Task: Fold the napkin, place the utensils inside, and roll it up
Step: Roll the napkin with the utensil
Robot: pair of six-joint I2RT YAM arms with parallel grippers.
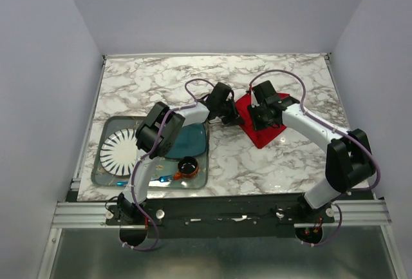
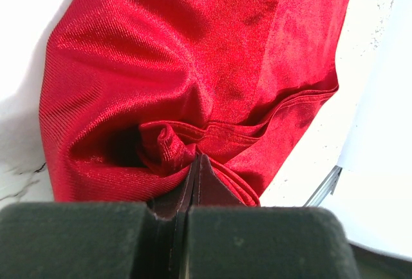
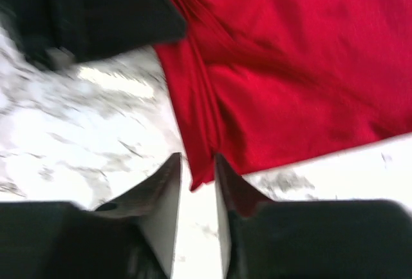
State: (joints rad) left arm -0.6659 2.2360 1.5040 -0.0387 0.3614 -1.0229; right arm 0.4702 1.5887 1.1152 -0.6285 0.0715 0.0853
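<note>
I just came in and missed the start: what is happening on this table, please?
The red napkin lies partly folded on the marble table. The left gripper is shut on a bunched fold of it. The right gripper is slightly open above a napkin corner.

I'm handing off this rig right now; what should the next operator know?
Left gripper: shut on a bunched fold of the napkin.
Right gripper: jaws apart, above a napkin corner, not clamped.
Napkin: on the marble table, right of the tray, apparently partly folded.
Fork: apparently in the tray.
Left: finish folding, add the fork, roll up.
</note>
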